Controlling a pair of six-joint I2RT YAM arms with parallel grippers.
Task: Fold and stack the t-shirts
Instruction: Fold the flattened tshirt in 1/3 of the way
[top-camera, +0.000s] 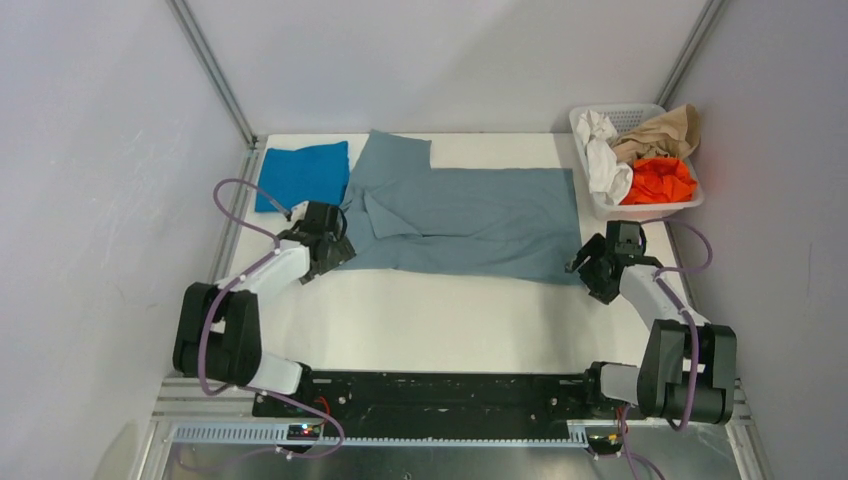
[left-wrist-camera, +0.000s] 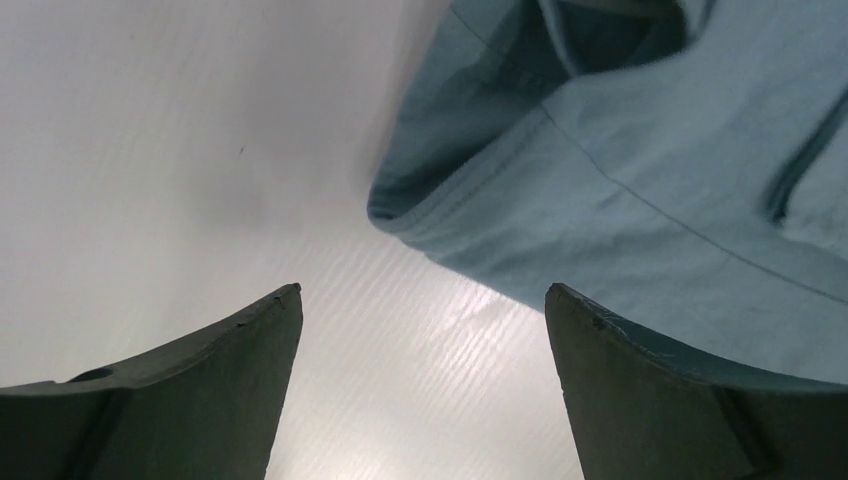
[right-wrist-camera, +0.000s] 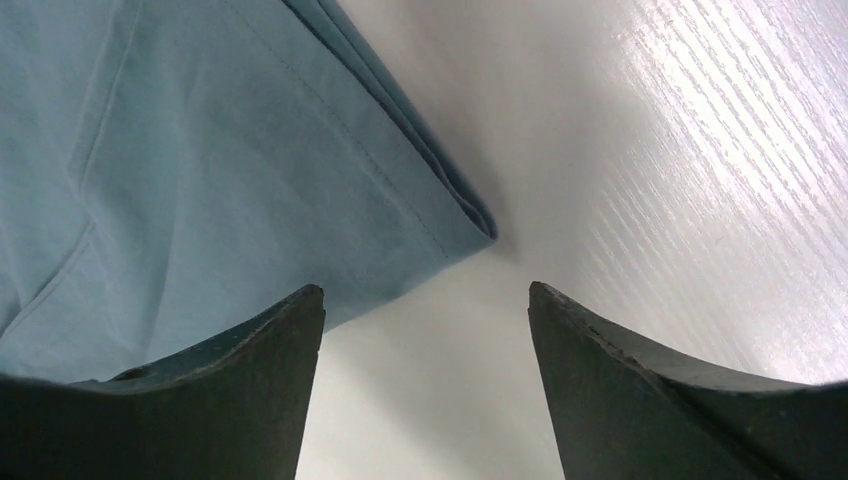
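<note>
Although one shirt looks finished, most of the task is open, I judge. From the top view, the bright blue t-shirt (top-camera: 303, 172) lies as a flat folded rectangle at the far left corner of the counter (top-camera: 430, 320). The grey-blue t-shirt (top-camera: 470, 215) is stretched as a long band along the far half, from beside the blue one to well short of the right edge. It seems folded only partly, because one flap sticks out toward the far edge. A basket (top-camera: 585, 120) in the far right corner holds white, beige and orange cloths (top-camera: 640, 160); I cannot tell if they are shirts. The left gripper (top-camera: 335, 250) is at the near left corner of the band, and the right gripper (top-camera: 590, 270) is at its near right corner.

From the left wrist view, the left gripper's jaws stand spread with only bare counter between them. The rounded corner of the grey-blue cloth is just in front, not pinched.

From the right wrist view, the right gripper's jaws are also spread and empty. The hemmed corner of the shirt lies just ahead between them. What is left, in my judgement: folding this shirt smaller and stacking it with the blue one.
</note>
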